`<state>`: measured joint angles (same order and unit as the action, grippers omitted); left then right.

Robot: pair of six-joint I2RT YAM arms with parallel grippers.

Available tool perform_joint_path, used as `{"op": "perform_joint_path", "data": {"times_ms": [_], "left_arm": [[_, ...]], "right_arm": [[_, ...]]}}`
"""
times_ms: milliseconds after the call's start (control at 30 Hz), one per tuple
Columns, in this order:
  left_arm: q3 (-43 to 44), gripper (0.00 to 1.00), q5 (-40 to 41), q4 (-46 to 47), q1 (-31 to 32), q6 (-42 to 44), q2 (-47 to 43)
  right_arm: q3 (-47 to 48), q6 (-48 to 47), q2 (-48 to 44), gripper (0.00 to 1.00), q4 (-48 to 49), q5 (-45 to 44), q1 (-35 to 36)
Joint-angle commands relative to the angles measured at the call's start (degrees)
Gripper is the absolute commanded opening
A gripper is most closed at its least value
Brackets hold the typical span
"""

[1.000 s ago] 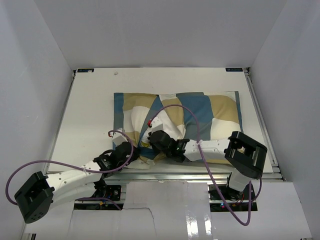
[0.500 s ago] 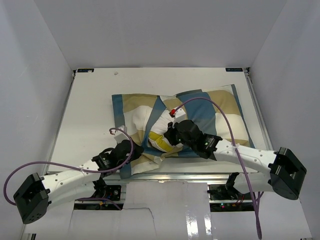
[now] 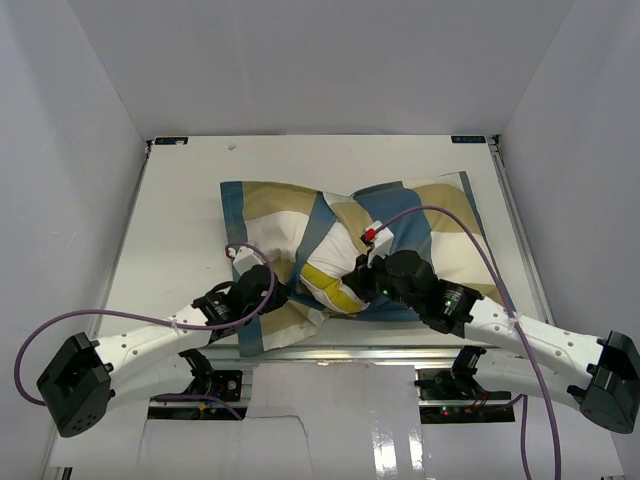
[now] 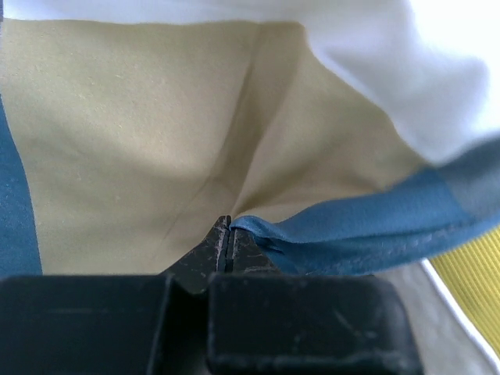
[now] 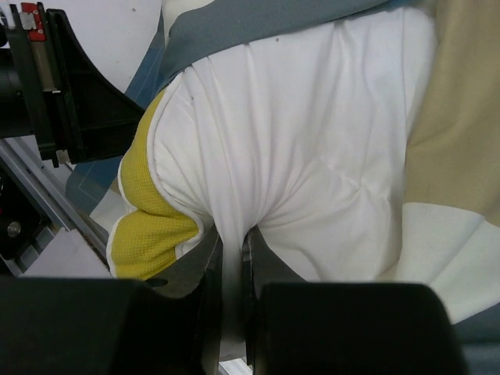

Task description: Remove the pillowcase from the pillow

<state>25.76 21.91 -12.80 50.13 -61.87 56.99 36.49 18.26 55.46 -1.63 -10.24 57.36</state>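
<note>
The checked tan, blue and cream pillowcase [image 3: 280, 205] lies across the table. The white pillow [image 3: 335, 258] with a yellow edge band pokes out of its open near end. My left gripper [image 3: 262, 292] is shut on the blue border of the pillowcase [image 4: 367, 226] at that near opening. My right gripper [image 3: 368, 283] is shut on a pinched fold of the white pillow [image 5: 312, 156], its yellow band [image 5: 148, 219] to the left of the fingers. Most of the pillow is hidden inside the case.
The white table [image 3: 180, 220] is walled by white panels on three sides. A metal rail [image 3: 400, 350] runs along the near edge. Purple cables loop over both arms. The left arm's wrist [image 5: 62, 86] shows close by in the right wrist view.
My right gripper has pulled the pillow rightward, baring more white cushion and its yellow band. The right arm has lifted. The pillowcase has shifted and bunched; my left gripper keeps hold of the border.
</note>
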Motion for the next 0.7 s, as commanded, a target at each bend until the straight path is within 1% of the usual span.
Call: {"op": "perform_joint_path", "data": {"times_ms": [0, 100, 200, 367, 400, 433, 467, 500, 533, 567, 600, 633, 667], "left_arm": [[0.78, 0.0, 2.0, -5.48, -3.54, 3.5, 1.36], [2.36, 0.0, 1.91, -6.54, -4.34, 3.68, 2.42], [1.84, 0.0, 0.42, -5.75, -6.27, 3.86, 3.91], [2.45, 0.01, -0.73, -4.87, -8.9, 4.82, 3.66], [2.72, 0.0, -1.34, -4.35, -9.6, 5.35, 3.22], [3.5, 0.0, -5.61, -3.3, -11.96, 6.4, 2.87], [4.47, 0.07, -8.87, -1.81, -13.03, 8.93, 2.86], [5.78, 0.14, -11.69, -1.97, -13.65, 10.17, 3.21], [7.36, 0.26, -15.46, -2.49, -13.57, 11.49, 3.56], [9.55, 0.57, -17.24, -3.54, -13.57, 13.42, 3.74], [10.18, 0.65, -18.65, -3.9, -13.57, 14.57, 3.48], [10.36, 0.69, -19.96, -4.08, -13.39, 15.62, 2.87], [10.19, 0.76, -21.81, -4.86, -13.39, 16.77, 1.21]], "right_arm": [[-1.33, -1.74, -5.52, 0.08, -2.15, -0.49, -0.76], [-4.05, -1.91, -9.56, 0.08, -1.89, -0.13, -0.76], [-4.67, -2.26, -13.34, 0.08, -2.59, -0.66, -0.76], [-3.44, -2.09, -15.47, 0.08, -6.8, 1.71, -0.76], [-4.49, -1.13, -16.17, 0.08, -7.07, 2.32, -0.76], [-6.5, 0.01, -16.52, 0.08, -4.55, 3.11, -0.76], [-12.09, 1.93, -16.7, 0.08, -1.13, 7.56, -0.76], [-14.67, 2.65, -16.35, 0.08, 2.73, 9.6, -0.76], [-16.69, 3.35, -15.83, 0.08, 8.95, 11.89, -0.76], [-17.93, 4.58, -15.3, 0.08, 10.23, 12.43, -0.76], [-18.55, 4.85, -14.43, 0.08, 10.76, 12.0, -0.76], [-18.82, 5.03, -14.16, 0.08, 10.86, 11.56, -0.76], [-18.82, 5.38, -14.07, 0.08, 11.2, 10.51, -0.76]]}}
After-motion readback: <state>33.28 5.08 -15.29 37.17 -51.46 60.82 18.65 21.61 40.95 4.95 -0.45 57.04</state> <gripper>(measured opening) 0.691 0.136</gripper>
